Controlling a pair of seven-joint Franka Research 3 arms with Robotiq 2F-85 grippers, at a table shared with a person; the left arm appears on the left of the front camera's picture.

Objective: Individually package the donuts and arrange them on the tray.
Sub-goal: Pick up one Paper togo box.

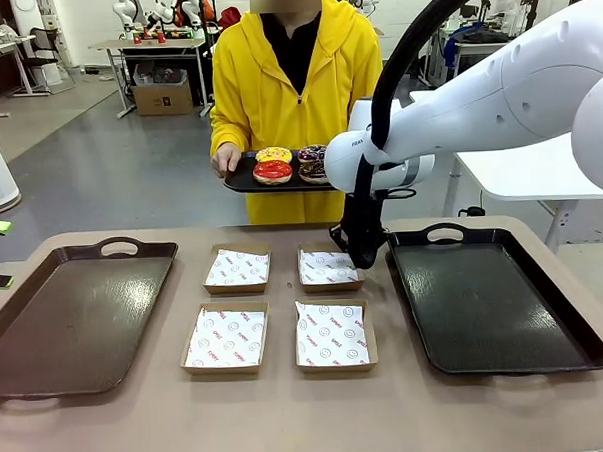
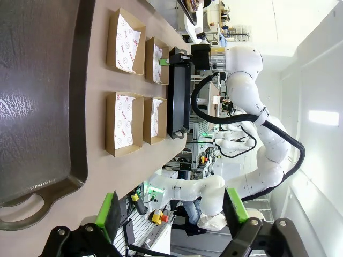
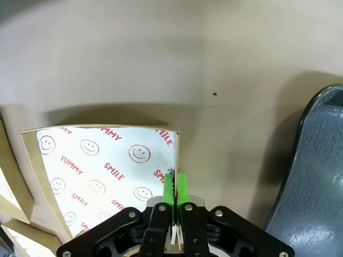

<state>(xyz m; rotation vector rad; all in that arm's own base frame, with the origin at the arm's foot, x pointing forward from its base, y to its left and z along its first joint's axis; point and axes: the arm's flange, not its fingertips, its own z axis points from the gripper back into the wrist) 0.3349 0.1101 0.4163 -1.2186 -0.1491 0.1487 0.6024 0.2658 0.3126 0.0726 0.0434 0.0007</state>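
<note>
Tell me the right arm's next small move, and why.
Probably lift the box slightly and move it back toward the person. The right gripper is shut on the box's side wall, the box sits flat on the table, and the person with the donuts stands beyond it.

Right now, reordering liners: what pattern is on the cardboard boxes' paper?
White paper, red smileys, words; right wrist view.

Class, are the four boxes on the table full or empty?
Empty: all boxes show only paper lining; the donuts are on the person's tray.
</note>
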